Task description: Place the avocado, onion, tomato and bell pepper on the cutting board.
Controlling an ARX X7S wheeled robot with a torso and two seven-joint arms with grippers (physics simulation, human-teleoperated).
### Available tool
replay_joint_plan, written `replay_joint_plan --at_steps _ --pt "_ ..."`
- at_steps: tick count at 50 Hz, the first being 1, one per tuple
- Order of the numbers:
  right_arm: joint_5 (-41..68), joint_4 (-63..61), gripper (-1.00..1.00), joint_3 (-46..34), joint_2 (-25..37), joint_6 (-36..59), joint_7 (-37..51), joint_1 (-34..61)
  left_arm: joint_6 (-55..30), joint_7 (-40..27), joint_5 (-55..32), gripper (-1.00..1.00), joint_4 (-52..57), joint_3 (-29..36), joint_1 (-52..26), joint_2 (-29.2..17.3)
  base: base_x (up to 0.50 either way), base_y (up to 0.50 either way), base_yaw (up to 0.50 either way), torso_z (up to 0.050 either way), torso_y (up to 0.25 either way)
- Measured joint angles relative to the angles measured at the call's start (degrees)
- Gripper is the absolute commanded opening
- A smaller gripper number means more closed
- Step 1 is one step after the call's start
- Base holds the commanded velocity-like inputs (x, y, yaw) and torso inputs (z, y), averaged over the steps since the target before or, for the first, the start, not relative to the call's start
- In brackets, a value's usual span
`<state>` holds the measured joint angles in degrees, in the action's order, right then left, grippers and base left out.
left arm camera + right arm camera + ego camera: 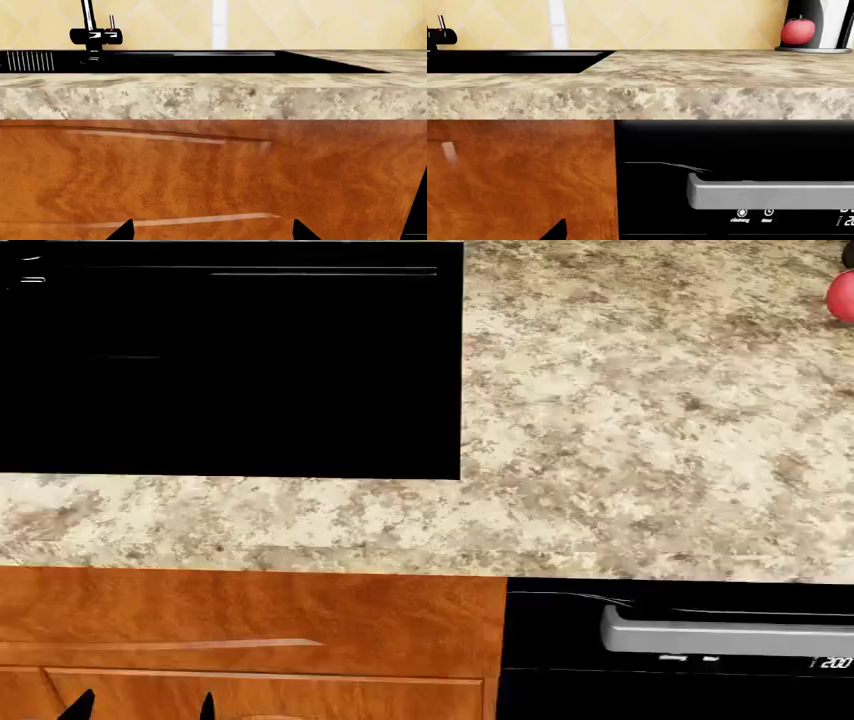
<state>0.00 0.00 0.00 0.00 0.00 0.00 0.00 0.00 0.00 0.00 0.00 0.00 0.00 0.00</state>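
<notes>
Away from the black sink [227, 360], far along the counter [641, 440], the tomato [841, 295] is sitting. We are hanging both arms below the countertop, left gripper [212, 231] spread, right claw's state unclear; rising blindly risks striking the edge.

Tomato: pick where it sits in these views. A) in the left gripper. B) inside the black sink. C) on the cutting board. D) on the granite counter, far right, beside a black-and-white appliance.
D: the tomato stands on the counter against the appliance, away from the sink.

Left pincer [140, 708] low, prongs apart.
</notes>
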Motion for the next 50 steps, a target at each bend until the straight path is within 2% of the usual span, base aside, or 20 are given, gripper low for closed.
replay_joint_plan --at_steps 14,15,16,25,50 --pt "1.88 0.18 1.0 -1.9 1.66 -0.1 1.72 0.2 1.0 -1.79 -1.75 1.0 -0.28 1.86 -0.01 -1.64 0.0 0.0 0.0 0.0 0.0" --pt "1.62 5.73 1.0 -3.33 1.71 -4.2 3.94 1.67 3.81 -3.21 -1.85 1.0 -5.6 3.19 -1.71 -1.69 0.0 0.0 0.0 0.0 0.0" --pt "1.7 6.2 1.0 -3.26 1.63 -3.72 3.7 1.37 3.57 -3.03 -1.96 1.0 -6.25 3.14 -1.45 -1.6 0.0 0.0 0.0 0.0 0.0" --pt "2.81 2.37 1.0 -3.36 2.38 -0.98 3.5 0.16 3.04 -2.94 -3.07 1.0 -2.52 3.49 0.07 -2.49 0.0 0.0 0.0 0.0 0.0" --pt "5.58 -0.06 1.0 -5.84 5.05 -0.32 5.34 -0.84 1.2 -5.37 -4.82 1.0 0.72 6.56 0.61 -4.96 0.0 0.0 0.0 0.049 0.0"
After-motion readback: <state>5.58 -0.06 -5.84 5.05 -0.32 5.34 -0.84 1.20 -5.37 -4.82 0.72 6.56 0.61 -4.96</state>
